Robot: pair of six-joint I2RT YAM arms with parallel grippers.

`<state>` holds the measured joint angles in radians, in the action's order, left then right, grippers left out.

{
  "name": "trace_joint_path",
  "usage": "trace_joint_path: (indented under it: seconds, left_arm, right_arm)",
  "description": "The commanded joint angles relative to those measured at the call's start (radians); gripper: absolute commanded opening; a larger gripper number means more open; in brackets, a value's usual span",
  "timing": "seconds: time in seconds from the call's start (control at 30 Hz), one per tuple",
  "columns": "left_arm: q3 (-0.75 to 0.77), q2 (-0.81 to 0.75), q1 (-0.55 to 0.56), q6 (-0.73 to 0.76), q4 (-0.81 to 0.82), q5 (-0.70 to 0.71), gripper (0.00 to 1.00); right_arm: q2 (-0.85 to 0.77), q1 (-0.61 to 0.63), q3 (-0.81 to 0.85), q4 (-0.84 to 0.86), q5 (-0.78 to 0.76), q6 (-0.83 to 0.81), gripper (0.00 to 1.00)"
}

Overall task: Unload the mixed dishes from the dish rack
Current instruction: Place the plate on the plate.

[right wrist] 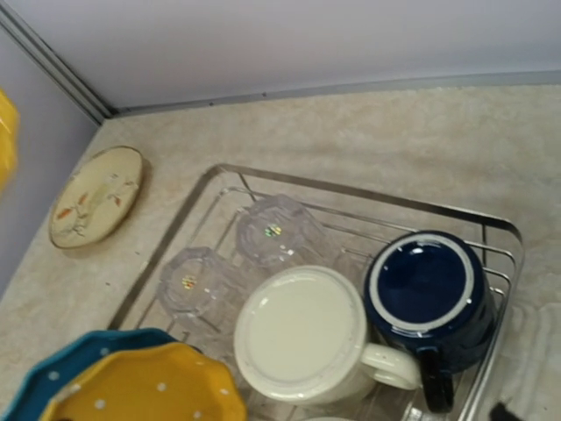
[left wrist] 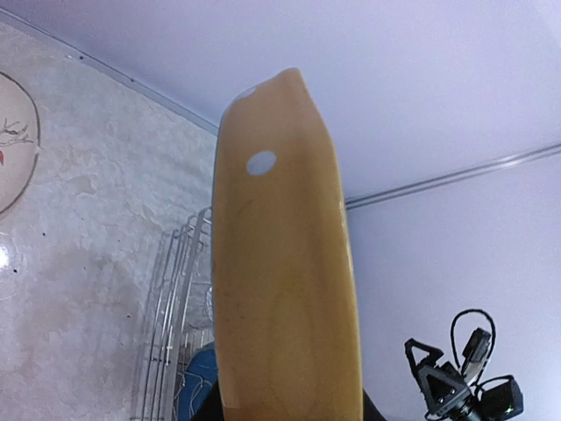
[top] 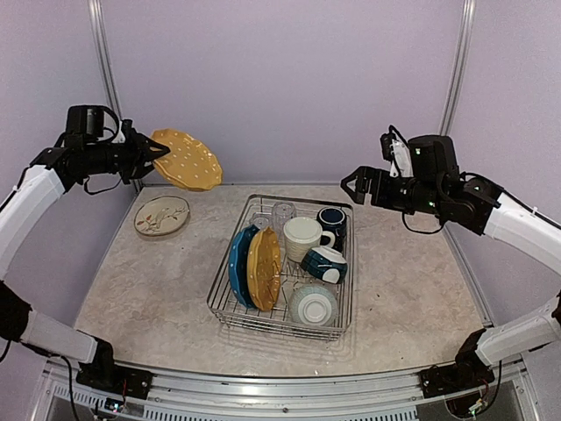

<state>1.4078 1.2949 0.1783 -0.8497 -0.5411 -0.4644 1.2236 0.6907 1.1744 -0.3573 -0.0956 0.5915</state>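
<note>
My left gripper (top: 147,151) is shut on the rim of a mustard-yellow speckled plate (top: 186,160), held high over the table's far left; that plate (left wrist: 285,281) fills the left wrist view and hides the fingers. The dish rack (top: 230,309) holds an upright blue plate (top: 237,263), a yellow plate (top: 264,267), a cream mug (right wrist: 302,333), a navy mug (right wrist: 427,294), a teal-and-white bowl (top: 325,264), a pale bowl (top: 313,305) and two upturned glass tumblers (right wrist: 272,230) (right wrist: 191,285). My right gripper (top: 355,185) hangs open and empty above the rack's far right corner.
A cream floral plate (top: 161,216) lies flat on the table left of the rack, below the held plate. Purple walls with metal corner posts (top: 105,70) close in the back and sides.
</note>
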Motion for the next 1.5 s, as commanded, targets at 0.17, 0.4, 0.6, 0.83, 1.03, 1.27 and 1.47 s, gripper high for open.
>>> trace_joint_path:
  seconds: [0.17,0.4,0.6,0.83,1.03,1.27,1.47]
  left_arm:
    - [-0.11,0.029,-0.301,-0.162,0.341,-0.077,0.01]
    - [-0.158,0.185,-0.38,-0.198,0.468,-0.016,0.01]
    - [-0.154,0.326,-0.417,-0.217,0.515,-0.015,0.01]
    - [-0.126,0.465,-0.423,-0.225,0.533,-0.027,0.0]
    - [-0.122,0.53,-0.431,-0.221,0.589,-0.032,0.0]
    - [-0.152,0.585,-0.434,-0.23,0.701,-0.1,0.03]
    - [-0.191,0.591,-0.44,-0.21,0.667,-0.077,0.19]
  right_arm:
    - [0.018,-0.014,0.017,-0.051,-0.036,-0.034,1.0]
    - [-0.001,-0.022,0.018,-0.07,-0.051,-0.038,1.0]
    - [-0.023,-0.026,-0.001,-0.071,-0.053,-0.02,1.0]
    - [-0.044,-0.029,-0.001,-0.075,-0.057,-0.015,1.0]
    - [-0.057,-0.03,-0.011,-0.074,-0.061,-0.01,1.0]
    - [-0.068,-0.03,-0.028,-0.063,-0.058,-0.002,1.0]
    - [-0.068,-0.031,-0.036,-0.052,-0.052,0.0,1.0]
